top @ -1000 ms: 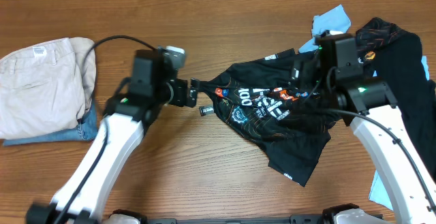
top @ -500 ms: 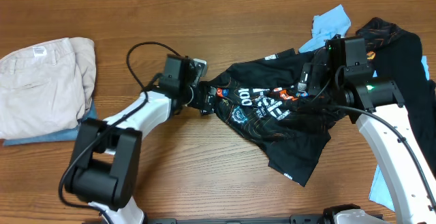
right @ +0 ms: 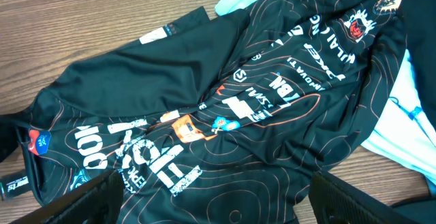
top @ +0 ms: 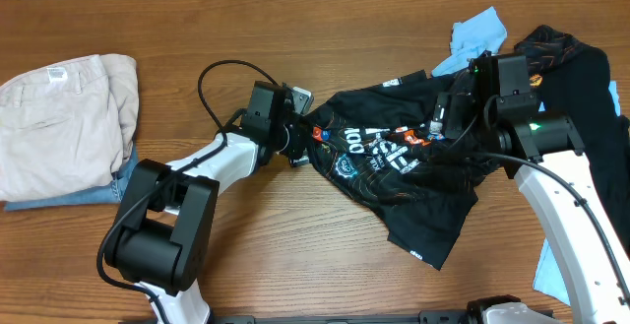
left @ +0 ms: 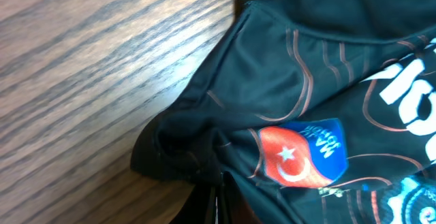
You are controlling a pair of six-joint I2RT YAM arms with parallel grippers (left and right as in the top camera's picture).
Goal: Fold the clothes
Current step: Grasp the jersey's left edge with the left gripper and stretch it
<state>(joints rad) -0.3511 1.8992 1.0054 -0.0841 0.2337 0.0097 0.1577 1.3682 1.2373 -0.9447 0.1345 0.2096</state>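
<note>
Jersey (top: 394, 162) lay crumpled right of centre on the tabletop (top: 295, 48), nearer the far edge. Right gripper (right: 214, 190) hung spread wide above it, empty. Left gripper (top: 297, 145) clenched on the jersey's leftmost tip. Judged: draw that tip left, low and slow, to flatten. Left fingertips cut off; pinch depth unclear.

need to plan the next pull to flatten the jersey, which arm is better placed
Left, probably. The left gripper is shut on a bunched edge of the jersey, ready to draw it out flat. The right gripper hovers open above the jersey, holding nothing.
</note>
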